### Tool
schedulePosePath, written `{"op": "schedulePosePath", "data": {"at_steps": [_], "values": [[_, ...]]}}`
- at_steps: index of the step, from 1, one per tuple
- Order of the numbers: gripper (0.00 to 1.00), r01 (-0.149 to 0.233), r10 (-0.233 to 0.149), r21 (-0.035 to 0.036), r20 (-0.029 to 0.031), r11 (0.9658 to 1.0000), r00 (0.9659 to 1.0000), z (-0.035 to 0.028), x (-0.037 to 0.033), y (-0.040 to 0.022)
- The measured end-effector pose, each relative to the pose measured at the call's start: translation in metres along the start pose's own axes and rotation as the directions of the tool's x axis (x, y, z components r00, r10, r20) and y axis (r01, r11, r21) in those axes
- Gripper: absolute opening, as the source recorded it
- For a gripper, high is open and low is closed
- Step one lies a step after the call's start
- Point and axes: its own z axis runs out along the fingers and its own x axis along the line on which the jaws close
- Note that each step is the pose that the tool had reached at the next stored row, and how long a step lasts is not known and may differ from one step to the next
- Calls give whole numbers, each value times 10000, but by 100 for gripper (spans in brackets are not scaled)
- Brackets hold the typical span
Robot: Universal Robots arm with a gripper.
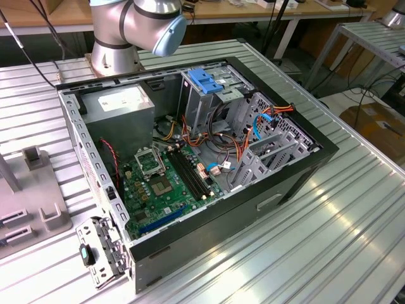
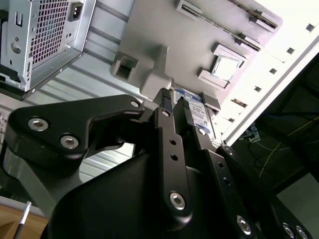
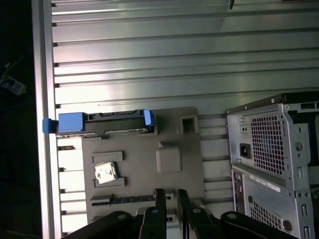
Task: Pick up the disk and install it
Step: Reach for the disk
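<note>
Gripper (image 3: 170, 195) poised over the grey fixture plate (image 3: 149, 149), jaws narrowly parted, nothing gripped. The disk (image 3: 102, 123) was stood on edge in its slot, ahead of the jaws and apart from them. It was judged rigid, fairly heavy and shock-sensitive, best clamped across its flat faces.

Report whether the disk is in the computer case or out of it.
Out. In the first wrist view the disk stands on edge in a grey holder plate on the table, beside the case.
</note>
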Motion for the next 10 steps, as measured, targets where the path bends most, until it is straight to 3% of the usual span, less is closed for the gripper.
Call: {"op": "schedulePosePath", "data": {"at_steps": [4, 10], "values": [[24, -1, 1, -3, 0, 10000, 10000, 15, 5, 54], [24, 0, 0, -3, 0, 10000, 10000, 17, 5, 61]]}}
